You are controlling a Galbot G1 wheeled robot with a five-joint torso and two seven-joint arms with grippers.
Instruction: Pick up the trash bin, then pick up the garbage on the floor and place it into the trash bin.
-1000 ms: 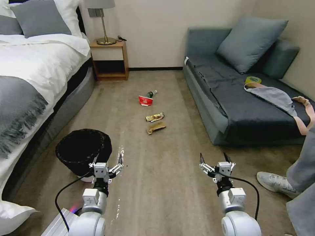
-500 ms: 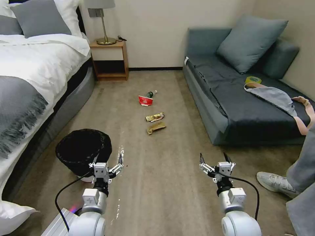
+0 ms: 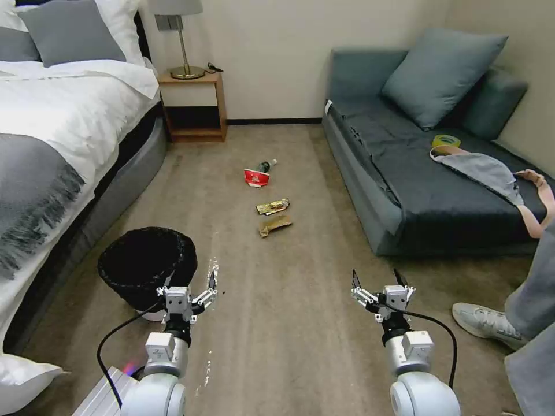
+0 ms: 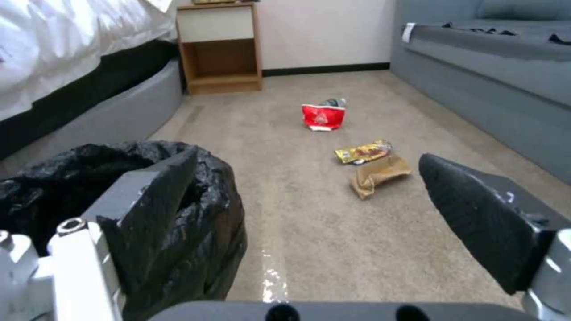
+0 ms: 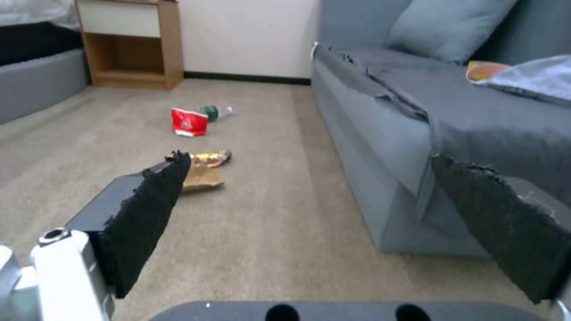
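Red cup [image 4: 323, 117], marking unreadable

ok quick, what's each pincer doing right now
Left pincer: open, empty, beside the trash bin.
Right pincer: open, empty, above the carpet.

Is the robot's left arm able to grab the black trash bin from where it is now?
Probably yes. The left gripper hangs open right beside the trash bin, one finger already near its bag-covered rim, with nothing in between. It likely needs only a short move to close on the rim.
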